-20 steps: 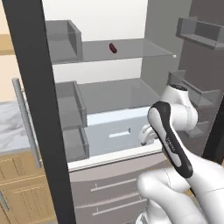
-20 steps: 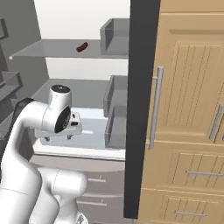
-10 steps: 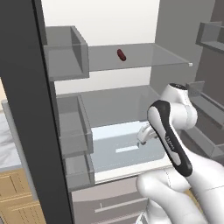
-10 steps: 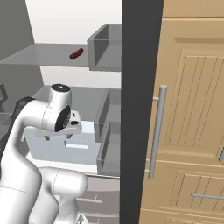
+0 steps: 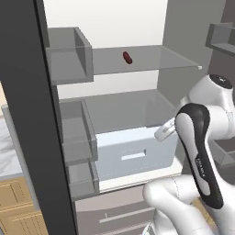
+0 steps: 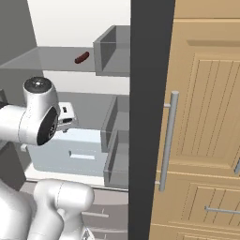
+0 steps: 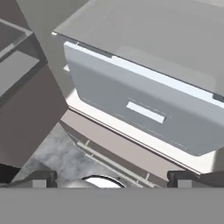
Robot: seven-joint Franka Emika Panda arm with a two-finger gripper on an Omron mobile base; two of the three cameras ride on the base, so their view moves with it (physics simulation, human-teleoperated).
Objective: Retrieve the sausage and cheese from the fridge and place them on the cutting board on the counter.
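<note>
Sausage (image 5: 127, 57): lies on the top shelf (image 5: 151, 57) in the open fridge (image 5: 128, 114).
Gripper (image 7: 111, 177): wide open, holds nothing, faces the white drawer (image 7: 144, 113).

1. On my forearm's dark band (image 5: 200, 158), left base view, there is a faint run of small pale marks that looks like lettering. It is too small and blurred to read.
2. The fridge (image 5: 137, 114): nothing legible on its shelves, door bins or pale drawer front (image 7: 144, 111).
3. The sausage (image 5: 127, 57) on the upper shelf carries no readable marking.
4. The wooden cabinet doors (image 6: 206, 117), right base view, have no readable text or numbers.
</note>
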